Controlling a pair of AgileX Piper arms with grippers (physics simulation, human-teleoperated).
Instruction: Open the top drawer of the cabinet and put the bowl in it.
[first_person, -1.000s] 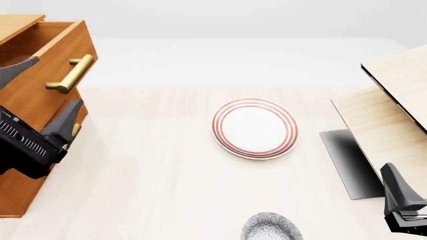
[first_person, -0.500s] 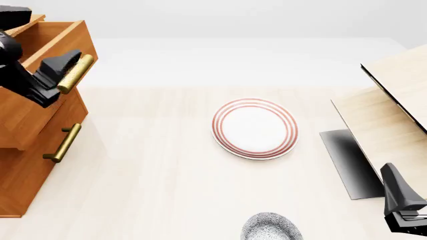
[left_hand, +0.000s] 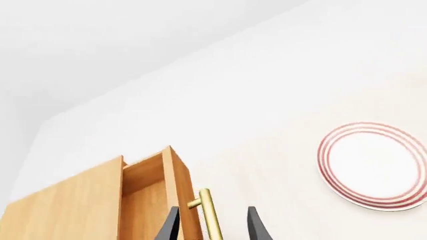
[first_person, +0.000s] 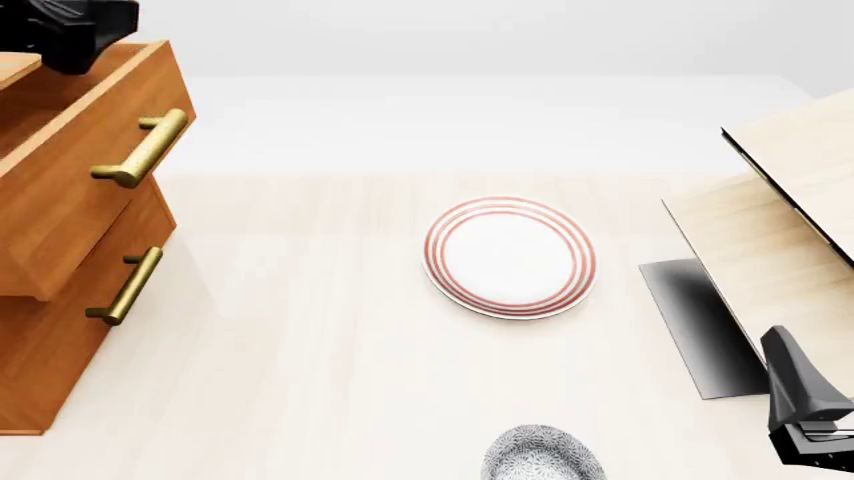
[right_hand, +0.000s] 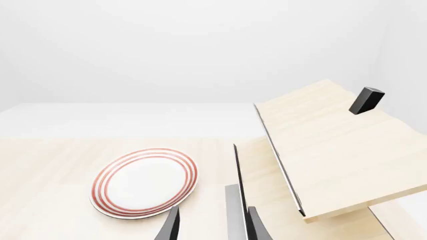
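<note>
Front view: the cabinet (first_person: 60, 330) is standing at the left edge, its top drawer (first_person: 80, 170) pulled out, handle (first_person: 140, 148) free. The left gripper (left_hand: 212, 231) is hovering at the upper left corner above the drawer; in its wrist view the jaws are spread, with the handle showing between the fingertips. The bowl (first_person: 541, 455) is sitting at the bottom edge, well apart from both grippers. The plate (first_person: 510, 256) is lying at centre. The right gripper (right_hand: 212, 230) is waiting at the lower right, jaws spread, holding nothing.
</note>
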